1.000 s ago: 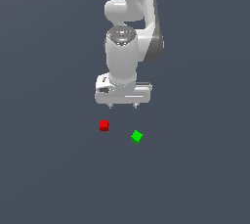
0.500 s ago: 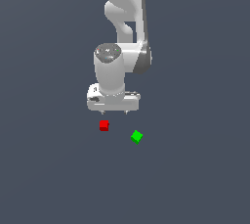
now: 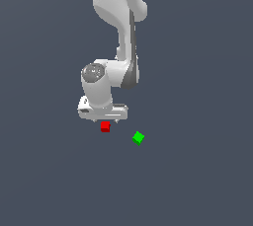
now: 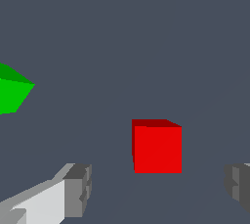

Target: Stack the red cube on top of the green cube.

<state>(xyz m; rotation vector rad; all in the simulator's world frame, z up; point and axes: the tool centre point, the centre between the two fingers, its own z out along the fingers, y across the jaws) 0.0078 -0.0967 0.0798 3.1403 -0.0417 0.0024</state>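
Red cube square-on between spread hand fingers.

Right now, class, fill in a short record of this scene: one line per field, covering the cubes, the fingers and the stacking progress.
red cube: on the floor, in line with the gap between the fingers, untouched
green cube: on the floor, apart from the red cube, toward the exterior view's right, turned diamond-wise
gripper: open, low over the red cube
fingers: spread, one on each side of the red cube, not touching it
stack: not yet begun
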